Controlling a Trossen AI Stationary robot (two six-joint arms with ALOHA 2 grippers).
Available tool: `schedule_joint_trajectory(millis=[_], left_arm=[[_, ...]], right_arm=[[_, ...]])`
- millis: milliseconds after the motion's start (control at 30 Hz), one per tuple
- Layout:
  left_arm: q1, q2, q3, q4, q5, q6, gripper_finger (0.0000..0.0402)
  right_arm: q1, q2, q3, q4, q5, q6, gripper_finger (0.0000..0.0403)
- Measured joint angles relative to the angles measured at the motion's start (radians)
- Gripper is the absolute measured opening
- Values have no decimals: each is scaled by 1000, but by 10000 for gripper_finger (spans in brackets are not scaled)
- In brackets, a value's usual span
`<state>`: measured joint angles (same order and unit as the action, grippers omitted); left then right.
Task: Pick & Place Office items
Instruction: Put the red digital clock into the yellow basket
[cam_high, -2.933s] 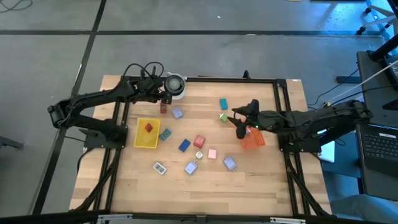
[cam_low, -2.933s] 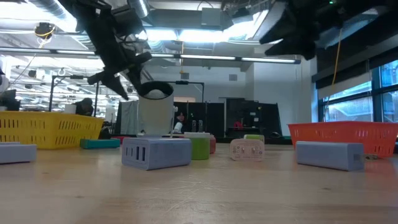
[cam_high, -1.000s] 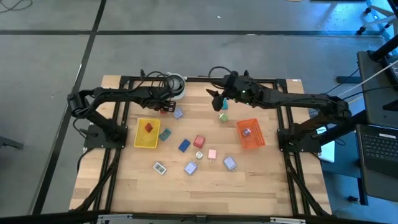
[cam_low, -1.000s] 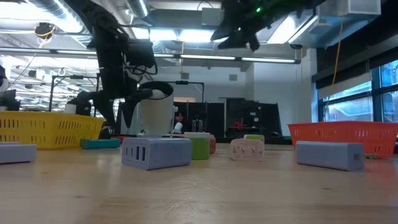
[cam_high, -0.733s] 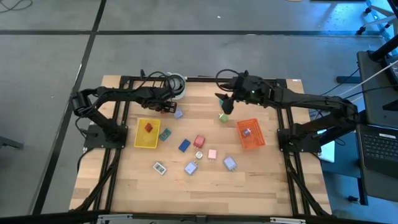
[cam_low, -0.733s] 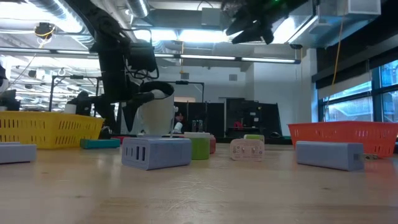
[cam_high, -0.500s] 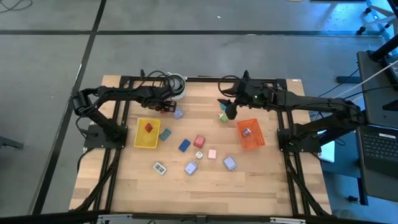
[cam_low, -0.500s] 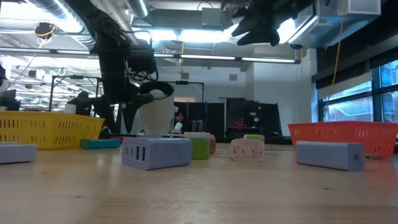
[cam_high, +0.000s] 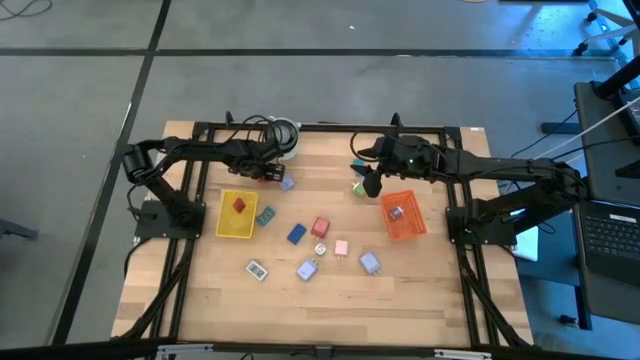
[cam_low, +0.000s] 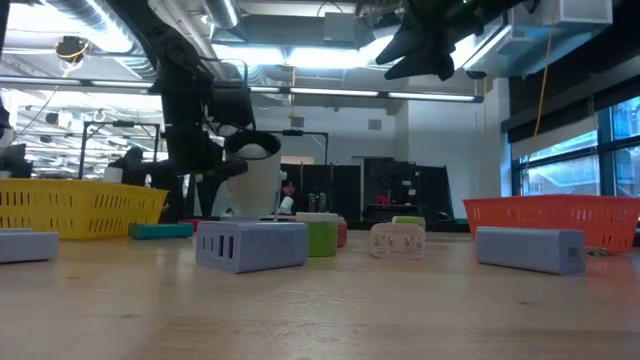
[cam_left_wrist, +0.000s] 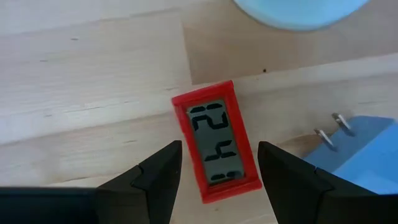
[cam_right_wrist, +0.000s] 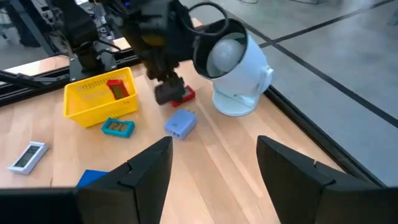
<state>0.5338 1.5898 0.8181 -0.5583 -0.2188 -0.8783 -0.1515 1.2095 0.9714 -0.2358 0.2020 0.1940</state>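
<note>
High view counts two square mesh trays, a yellow tray (cam_high: 238, 215) left of centre and an orange tray (cam_high: 403, 215) right of centre, each holding one piece. About nine blocky office items (cam_high: 322, 228) lie scattered mid-frame. The left gripper (cam_high: 268, 172), jaws parted, straddles a red clock (cam_left_wrist: 217, 149) without gripping it. The right gripper (cam_high: 369, 181) hangs open, empty, partly hiding a green block (cam_high: 357, 187).

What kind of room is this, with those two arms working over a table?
Probably a robotics lab or workshop. The wooden table sits in a black metal frame on a bare concrete floor, exposed ducts and strip lights run overhead behind it, and a laptop stands beside the rig.
</note>
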Motion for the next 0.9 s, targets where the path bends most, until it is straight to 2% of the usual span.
schedule_joint_trajectory(millis=[167, 700, 900], left_arm=[[-4, 31, 0, 53, 8, 1, 208], [-16, 53, 0, 54, 0, 40, 207], [-16, 53, 0, 44, 4, 47, 183]], right_arm=[[16, 0, 0, 2, 24, -5, 233], [30, 0, 0, -5, 22, -8, 233], [29, 0, 0, -12, 18, -11, 233]])
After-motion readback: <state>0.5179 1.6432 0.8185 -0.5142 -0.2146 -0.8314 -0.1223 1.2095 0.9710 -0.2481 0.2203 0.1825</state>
